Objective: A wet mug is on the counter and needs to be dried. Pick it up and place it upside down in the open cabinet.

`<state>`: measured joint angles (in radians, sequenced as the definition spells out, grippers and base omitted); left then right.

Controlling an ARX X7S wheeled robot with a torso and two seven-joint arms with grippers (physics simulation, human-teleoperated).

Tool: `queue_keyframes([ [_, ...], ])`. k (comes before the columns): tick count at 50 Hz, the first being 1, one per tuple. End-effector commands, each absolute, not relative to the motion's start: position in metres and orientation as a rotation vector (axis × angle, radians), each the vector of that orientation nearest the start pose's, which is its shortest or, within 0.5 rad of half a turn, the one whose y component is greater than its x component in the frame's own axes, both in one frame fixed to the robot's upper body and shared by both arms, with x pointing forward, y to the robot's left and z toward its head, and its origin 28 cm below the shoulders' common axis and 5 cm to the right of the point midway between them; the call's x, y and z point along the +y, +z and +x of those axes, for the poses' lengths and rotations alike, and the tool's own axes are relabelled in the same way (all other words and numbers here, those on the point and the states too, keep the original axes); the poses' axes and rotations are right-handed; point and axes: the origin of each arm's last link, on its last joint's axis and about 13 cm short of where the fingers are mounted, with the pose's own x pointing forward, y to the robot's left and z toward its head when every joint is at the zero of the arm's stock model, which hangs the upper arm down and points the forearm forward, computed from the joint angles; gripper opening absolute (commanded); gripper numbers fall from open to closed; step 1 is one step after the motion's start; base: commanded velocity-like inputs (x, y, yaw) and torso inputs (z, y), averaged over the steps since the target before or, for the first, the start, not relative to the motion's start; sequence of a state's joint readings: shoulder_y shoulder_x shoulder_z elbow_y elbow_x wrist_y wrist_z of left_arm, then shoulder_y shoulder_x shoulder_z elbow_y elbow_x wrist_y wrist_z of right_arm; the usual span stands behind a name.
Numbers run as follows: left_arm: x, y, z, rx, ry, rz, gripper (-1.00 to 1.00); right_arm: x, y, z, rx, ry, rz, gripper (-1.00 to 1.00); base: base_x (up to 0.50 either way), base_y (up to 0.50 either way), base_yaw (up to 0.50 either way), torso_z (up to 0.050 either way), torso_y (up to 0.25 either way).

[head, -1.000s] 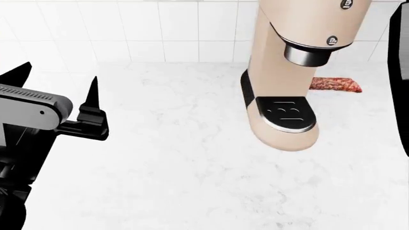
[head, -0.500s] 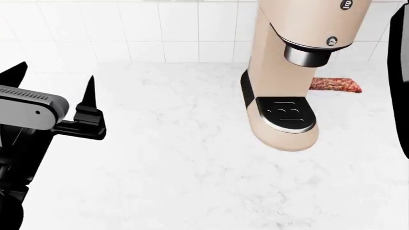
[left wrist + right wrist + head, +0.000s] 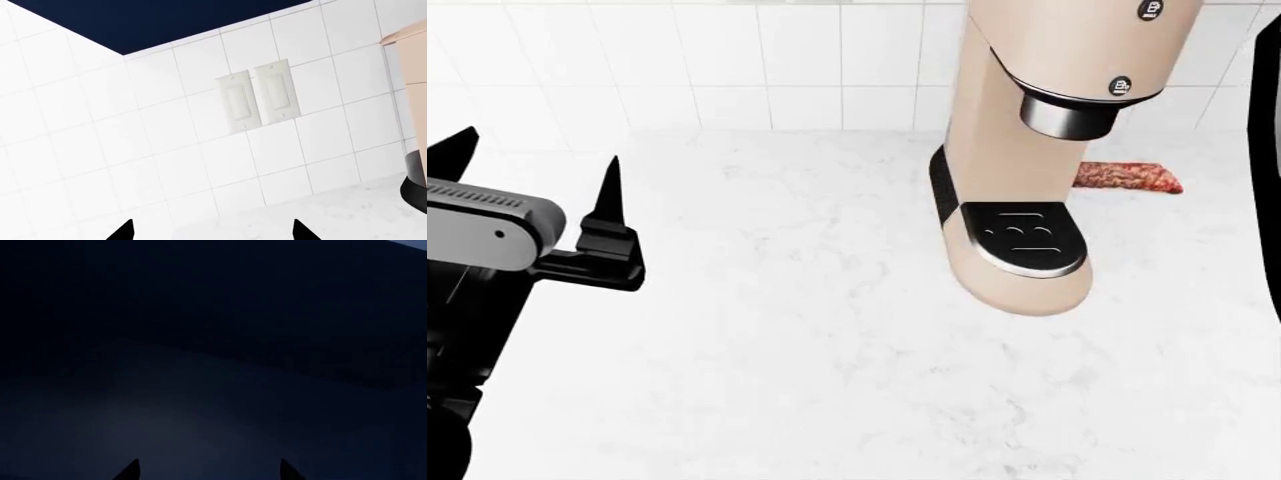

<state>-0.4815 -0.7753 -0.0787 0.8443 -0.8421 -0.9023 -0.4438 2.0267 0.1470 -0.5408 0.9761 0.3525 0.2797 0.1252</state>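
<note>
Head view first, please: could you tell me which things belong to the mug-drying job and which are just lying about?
Job: counter; left gripper, jaws open, empty; right gripper, jaws apart in a dark space. Mug not in view.
Lying about: beige coffee machine; reddish-brown item behind it; two wall switches.

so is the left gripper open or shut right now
Open: the left gripper shows its two black fingertips wide apart, with nothing between them.
</note>
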Motion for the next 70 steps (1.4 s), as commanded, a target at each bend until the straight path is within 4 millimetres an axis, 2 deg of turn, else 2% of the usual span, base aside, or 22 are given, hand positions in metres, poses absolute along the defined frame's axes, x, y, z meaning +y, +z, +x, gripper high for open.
queue_keyframes([
  [1, 0.28, 0.241, 0.2, -0.294, -0.005, 0.268, 1.0, -0.107, 0.519, 0.359, -0.694, -0.052, -0.205, 1.0, 0.0, 0.0, 0.0, 0.0, 0.0],
  [7, 0.28, 0.24, 0.2, -0.293, -0.005, 0.264, 1.0, -0.101, 0.536, 0.342, -0.755, -0.032, -0.222, 1.0, 0.0, 0.0, 0.0, 0.0, 0.0],
  [23, 0.28, 0.24, 0.199, -0.293, -0.005, 0.259, 1.0, -0.097, 0.562, 0.308, -0.863, -0.019, -0.238, 1.0, 0.0, 0.0, 0.0, 0.0, 0.0],
  [26, 0.28, 0.239, 0.199, -0.292, -0.005, 0.259, 1.0, -0.095, 0.569, 0.289, -0.922, -0.013, -0.247, 1.0, 0.0, 0.0, 0.0, 0.0, 0.0],
  [38, 0.281, 0.239, 0.199, -0.292, -0.004, 0.257, 1.0, -0.09, 0.576, 0.263, -0.99, 0.017, -0.264, 1.0, 0.0, 0.0, 0.0, 0.0, 0.0],
  [57, 0.281, 0.24, 0.198, -0.298, -0.004, 0.256, 1.0, -0.085, 0.557, 0.227, -1.029, 0.071, -0.284, 1.0, 0.0, 0.0, 0.0, 0.0, 0.0],
  [70, 0.281, 0.239, 0.199, -0.293, -0.003, 0.256, 1.0, -0.079, 0.547, 0.212, -1.042, 0.115, -0.308, 1.0, 0.0, 0.0, 0.0, 0.0, 0.0],
])
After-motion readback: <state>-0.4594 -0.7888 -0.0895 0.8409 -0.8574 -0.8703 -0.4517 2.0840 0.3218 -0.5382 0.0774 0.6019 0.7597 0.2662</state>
